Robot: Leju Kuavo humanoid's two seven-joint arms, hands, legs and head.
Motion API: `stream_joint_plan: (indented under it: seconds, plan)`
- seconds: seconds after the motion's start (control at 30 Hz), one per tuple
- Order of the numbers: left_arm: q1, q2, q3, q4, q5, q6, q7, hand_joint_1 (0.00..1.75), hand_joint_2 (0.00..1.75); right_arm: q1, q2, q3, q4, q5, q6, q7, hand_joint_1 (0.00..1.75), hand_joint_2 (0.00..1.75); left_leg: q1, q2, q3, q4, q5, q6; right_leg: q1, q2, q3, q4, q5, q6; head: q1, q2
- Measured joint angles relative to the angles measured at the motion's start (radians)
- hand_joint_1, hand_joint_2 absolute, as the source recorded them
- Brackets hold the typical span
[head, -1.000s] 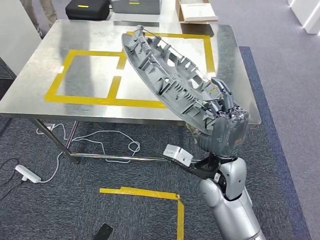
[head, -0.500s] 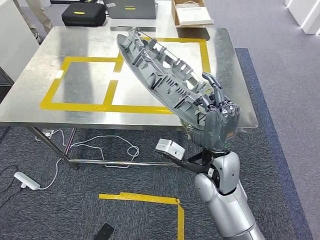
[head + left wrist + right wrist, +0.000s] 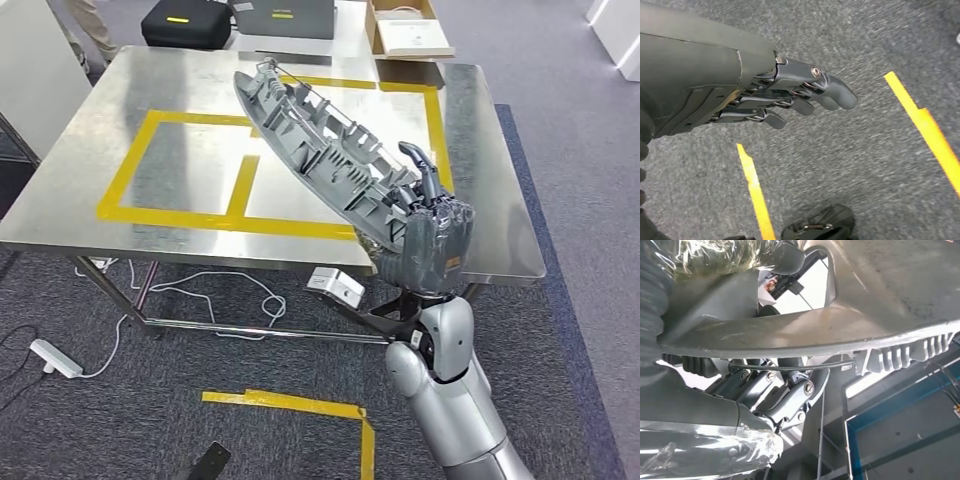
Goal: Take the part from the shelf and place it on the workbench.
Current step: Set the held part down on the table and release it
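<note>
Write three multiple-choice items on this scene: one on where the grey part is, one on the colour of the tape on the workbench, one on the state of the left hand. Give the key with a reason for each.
1. Where is the grey part?
A. Lying flat on the carpet
B. Held tilted above the workbench by the right hand
C. Inside the cardboard box

2. What colour is the tape marking rectangles on the workbench?
A. Yellow
B. Red
C. White

3. What is the state of the left hand?
A. Gripping the part
B. Pressing on the table
C. Holding nothing, over the carpet

Key:
1 B, since the head view shows the right hand gripping the part's near end, the rest slanting up over the steel top.
2 A, since the outlines on the steel top are yellow.
3 C, since the left wrist view shows its fingers extended with only carpet behind them.
</note>
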Motion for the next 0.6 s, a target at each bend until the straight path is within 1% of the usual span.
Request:
stream_joint_plan:
  seconds: [0.03,0.07,0.13,0.2,0.23,0.27,0.3,0.33,0.37,0.4,0.43,0.47,0.5,0.53,0.57,0.6]
  plan:
    - [-0.001,0.0,-0.003,0.0,0.0,-0.001,0.0,0.0,1.75,-0.005,0.0,0.001,0.002,0.002,0.0,0.0,1.75,1.75,-0.001,0.0,0.005,0.0,-0.005,-0.003,0.003,-0.001,0.026,-0.053,0.017,-0.005,-0.001,0.0]
    - [-0.003,-0.001,-0.006,0.0,0.0,-0.002,0.001,0.0,1.75,-0.011,0.0,0.002,0.005,0.005,0.0,0.001,1.75,1.75,-0.002,0.001,0.007,-0.001,-0.008,-0.007,0.006,-0.001,0.042,-0.083,0.019,-0.009,-0.003,0.0]
    - [-0.006,-0.001,-0.011,0.0,0.0,-0.003,0.002,0.0,1.75,-0.019,0.0,0.003,0.011,0.007,0.0,0.002,1.75,1.75,-0.002,0.002,0.008,-0.005,-0.012,-0.017,0.006,0.001,0.056,-0.102,0.005,-0.013,-0.005,0.0]
    - [-0.006,-0.001,-0.013,0.0,0.0,-0.003,0.002,0.0,1.75,-0.02,0.001,0.002,0.015,0.008,0.0,0.005,1.75,1.75,-0.002,0.004,0.007,0.006,-0.023,-0.028,0.0,0.002,0.068,-0.113,0.003,-0.018,-0.007,0.0]
    - [-0.006,0.0,-0.013,0.0,0.0,-0.003,0.002,0.0,1.75,-0.02,0.002,0.0,0.017,0.008,0.0,0.007,1.75,1.75,-0.002,0.005,-0.006,0.035,-0.038,-0.034,-0.004,0.001,0.076,-0.12,0.001,-0.021,-0.008,0.0]
    - [-0.006,0.0,-0.013,0.0,0.0,-0.003,0.002,0.0,1.75,-0.021,0.002,-0.001,0.019,0.01,0.0,0.008,1.75,1.75,0.001,0.006,-0.032,0.084,-0.059,-0.039,-0.006,0.0,0.082,-0.123,-0.001,-0.024,-0.009,0.0]
    - [-0.006,0.0,-0.013,0.0,0.0,-0.003,0.002,0.0,1.75,-0.021,0.002,-0.002,0.022,0.012,0.0,0.009,1.75,1.75,0.004,0.006,-0.069,0.148,-0.083,-0.044,-0.006,0.0,0.088,-0.124,-0.006,-0.027,-0.01,0.0]
    - [-0.005,0.0,-0.013,0.0,0.0,-0.003,0.002,0.0,1.75,-0.022,0.002,-0.002,0.025,0.016,0.001,0.01,1.75,1.75,0.007,0.006,-0.107,0.209,-0.099,-0.048,-0.006,0.0,0.093,-0.123,-0.01,-0.028,-0.011,0.0]
    - [-0.004,0.001,-0.013,0.0,0.0,-0.004,0.002,0.0,1.75,-0.022,0.002,-0.002,0.029,0.02,0.001,0.013,1.75,1.75,0.009,0.007,-0.137,0.249,-0.1,-0.052,-0.006,0.001,0.099,-0.123,-0.016,-0.029,-0.011,0.0]
    - [-0.002,0.001,-0.013,0.0,0.0,-0.004,0.002,0.0,1.75,-0.022,0.002,-0.003,0.033,0.023,0.001,0.017,1.75,1.75,0.011,0.007,-0.151,0.256,-0.081,-0.054,-0.006,0.002,0.107,-0.122,-0.022,-0.028,-0.011,0.0]
    - [-0.002,0.001,-0.013,0.0,0.0,-0.005,0.003,0.0,1.75,-0.022,0.002,-0.003,0.038,0.027,0.001,0.021,1.75,1.75,0.013,0.007,-0.148,0.226,-0.042,-0.056,-0.007,0.003,0.116,-0.122,-0.029,-0.026,-0.011,0.0]
    - [-0.002,0.002,-0.014,0.0,0.0,-0.006,0.003,0.0,1.75,-0.022,0.002,-0.004,0.043,0.032,0.001,0.025,1.75,1.75,0.015,0.008,-0.13,0.167,0.007,-0.056,-0.007,0.004,0.126,-0.12,-0.038,-0.023,-0.011,0.0]
    - [-0.002,0.002,-0.014,0.0,0.0,-0.006,0.004,0.0,1.75,-0.024,0.002,-0.004,0.048,0.037,0.001,0.029,1.75,1.75,0.015,0.009,-0.109,0.112,0.043,-0.055,-0.007,0.005,0.134,-0.119,-0.046,-0.019,-0.011,0.0]
    - [-0.003,0.003,-0.015,0.001,0.0,-0.007,0.004,0.0,1.75,-0.026,0.002,-0.005,0.053,0.043,0.001,0.034,1.75,1.75,0.015,0.009,-0.088,0.06,0.063,-0.052,-0.006,0.006,0.138,-0.116,-0.053,-0.013,-0.012,0.0]
    - [-0.004,0.002,-0.015,0.001,0.0,-0.008,0.005,0.0,1.75,-0.03,0.002,-0.005,0.058,0.049,0.001,0.037,1.75,1.75,0.013,0.009,-0.075,0.029,0.066,-0.047,-0.004,0.007,0.138,-0.114,-0.058,-0.008,-0.012,0.0]
    - [-0.005,0.002,-0.017,0.001,0.0,-0.009,0.007,0.0,1.75,-0.033,0.002,-0.006,0.063,0.055,0.001,0.04,1.75,1.75,0.01,0.009,-0.069,0.021,0.055,-0.04,-0.003,0.007,0.137,-0.114,-0.061,-0.003,-0.012,0.0]
